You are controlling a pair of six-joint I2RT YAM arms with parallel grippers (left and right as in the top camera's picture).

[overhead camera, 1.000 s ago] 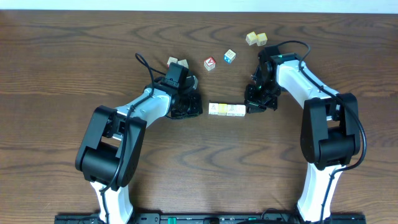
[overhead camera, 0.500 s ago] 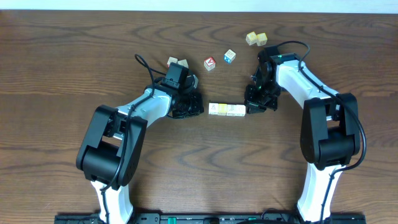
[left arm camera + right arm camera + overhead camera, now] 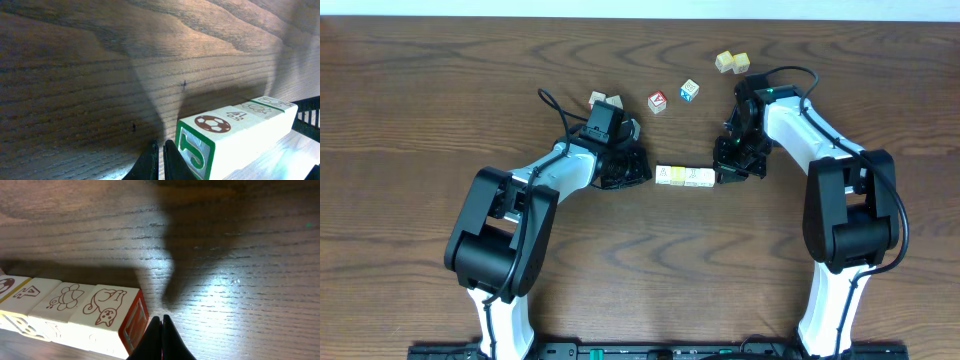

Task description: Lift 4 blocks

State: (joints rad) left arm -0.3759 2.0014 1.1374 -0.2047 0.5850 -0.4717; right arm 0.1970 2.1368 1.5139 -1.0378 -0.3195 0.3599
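The 4 blocks (image 3: pixel 685 177) lie end to end in one short row at the table's middle, cream tops with a yellow one among them. In the left wrist view the row (image 3: pixel 235 125) shows a soccer ball and a 4 on top, and a green J on its near end. My left gripper (image 3: pixel 161 150) is shut and empty, its tips low on the table right beside that J face. The right wrist view shows the row (image 3: pixel 75 302) ending in a cat block with a red end face. My right gripper (image 3: pixel 161 322) is shut and empty, close against that face.
A red-faced cube (image 3: pixel 658 101) and a blue-faced cube (image 3: pixel 690 90) sit behind the row. Two cream cubes (image 3: pixel 731 62) lie at the back right and two more (image 3: pixel 605 101) behind my left arm (image 3: pixel 560 170). Bare wood surrounds the row.
My left gripper has slid slightly right, closer to the row's left end. The right gripper and the blocks have not moved.
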